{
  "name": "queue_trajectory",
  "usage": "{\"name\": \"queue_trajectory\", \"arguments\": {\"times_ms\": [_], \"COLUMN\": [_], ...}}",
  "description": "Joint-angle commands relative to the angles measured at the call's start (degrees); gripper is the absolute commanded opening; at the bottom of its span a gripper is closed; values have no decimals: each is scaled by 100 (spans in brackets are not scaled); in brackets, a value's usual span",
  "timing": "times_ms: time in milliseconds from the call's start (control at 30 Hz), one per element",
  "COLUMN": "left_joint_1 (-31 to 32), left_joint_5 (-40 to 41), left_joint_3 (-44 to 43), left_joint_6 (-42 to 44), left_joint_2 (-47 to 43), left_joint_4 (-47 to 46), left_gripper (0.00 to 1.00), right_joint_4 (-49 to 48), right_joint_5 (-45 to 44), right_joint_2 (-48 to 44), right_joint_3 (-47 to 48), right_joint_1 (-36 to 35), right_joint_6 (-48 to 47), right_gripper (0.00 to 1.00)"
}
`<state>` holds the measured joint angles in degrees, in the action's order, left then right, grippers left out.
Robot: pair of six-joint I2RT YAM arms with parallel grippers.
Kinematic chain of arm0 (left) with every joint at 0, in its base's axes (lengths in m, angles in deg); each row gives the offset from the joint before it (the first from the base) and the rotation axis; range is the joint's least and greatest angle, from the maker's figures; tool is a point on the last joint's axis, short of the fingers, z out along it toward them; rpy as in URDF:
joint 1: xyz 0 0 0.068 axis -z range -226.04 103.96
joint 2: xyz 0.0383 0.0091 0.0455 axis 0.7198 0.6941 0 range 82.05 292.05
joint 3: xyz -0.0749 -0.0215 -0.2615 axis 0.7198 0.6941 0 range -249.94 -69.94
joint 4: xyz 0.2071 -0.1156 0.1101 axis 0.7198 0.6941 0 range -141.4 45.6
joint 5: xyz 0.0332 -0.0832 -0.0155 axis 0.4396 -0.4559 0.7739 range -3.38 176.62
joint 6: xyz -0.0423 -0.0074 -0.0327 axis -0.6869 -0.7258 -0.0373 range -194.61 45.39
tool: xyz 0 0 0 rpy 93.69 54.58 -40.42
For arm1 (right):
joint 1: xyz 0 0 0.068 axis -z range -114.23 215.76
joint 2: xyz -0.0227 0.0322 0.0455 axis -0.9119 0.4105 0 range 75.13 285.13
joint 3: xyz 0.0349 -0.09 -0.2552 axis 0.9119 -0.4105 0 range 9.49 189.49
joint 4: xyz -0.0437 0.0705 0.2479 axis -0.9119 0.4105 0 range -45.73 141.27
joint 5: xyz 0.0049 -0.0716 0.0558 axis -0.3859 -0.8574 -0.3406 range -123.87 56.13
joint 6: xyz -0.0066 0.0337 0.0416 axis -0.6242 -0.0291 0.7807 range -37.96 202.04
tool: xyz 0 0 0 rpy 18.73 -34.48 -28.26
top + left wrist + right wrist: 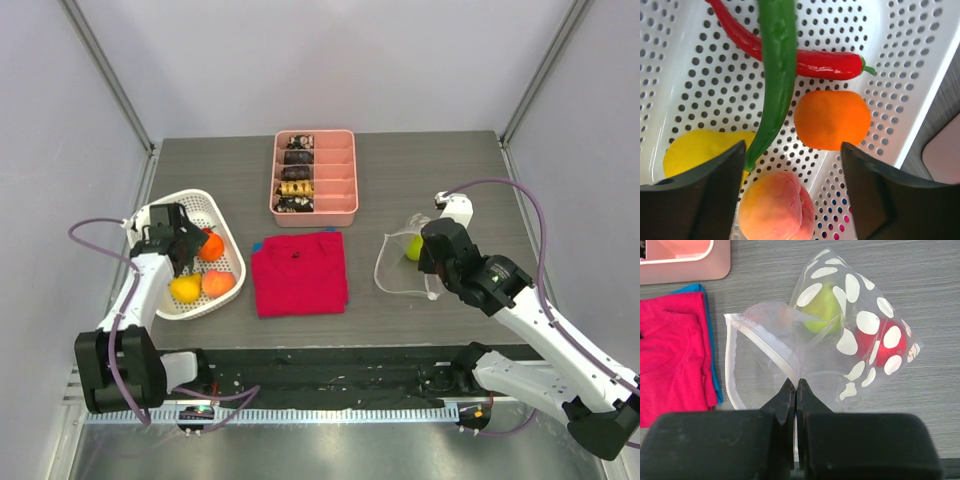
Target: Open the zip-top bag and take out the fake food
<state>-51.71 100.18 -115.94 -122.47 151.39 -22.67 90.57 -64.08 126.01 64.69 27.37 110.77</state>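
Observation:
The clear polka-dot zip-top bag point(860, 325) lies on the table at the right point(400, 268) with its mouth open. Inside it are a green fruit point(820, 310) and a red apple point(886, 344). My right gripper point(796, 385) is shut on the bag's zip edge, also seen from above point(432, 264). My left gripper point(792, 150) is open and empty just over the white lattice basket point(222, 212). In the basket lie a red chili point(815, 64), a green pod point(775, 65), an orange point(832, 119), a yellow fruit point(695, 150) and a peach point(775, 205).
A pink divided tray point(340, 175) with dark and gold pieces stands at the back centre. A folded red cloth point(300, 272) over a blue one lies between basket and bag. Grey walls close in the table on both sides.

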Motion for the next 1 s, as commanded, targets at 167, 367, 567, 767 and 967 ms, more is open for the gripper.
{"name": "queue_trajectory", "arguments": {"times_ms": [167,367,567,767,967], "left_joint_1": [257,2427,5170,6507,6605], "left_joint_5": [-1284,-1718,-1480,-1435,-1523], "left_joint_3": [196,592,540,-242,-1138], "left_joint_6": [-119,-259,311,1093,1059], "left_joint_2": [-893,-1634,-1021,622,2194], "left_joint_4": [-692,-2309,-4172,-4981,-5316], "left_gripper": [71,38,30,24,21], "right_joint_4": [-192,-201,-271,-271,-262], "right_joint_5": [279,481,815,1228,1501], "right_joint_2": [-156,-148,-86,-86,-113], "right_joint_3": [219,272,255,342,457], "right_joint_1": [25,33,16,25,25], "right_joint_6": [-8,53,159,308,405], "right_gripper": [1,1,1,1,1]}}
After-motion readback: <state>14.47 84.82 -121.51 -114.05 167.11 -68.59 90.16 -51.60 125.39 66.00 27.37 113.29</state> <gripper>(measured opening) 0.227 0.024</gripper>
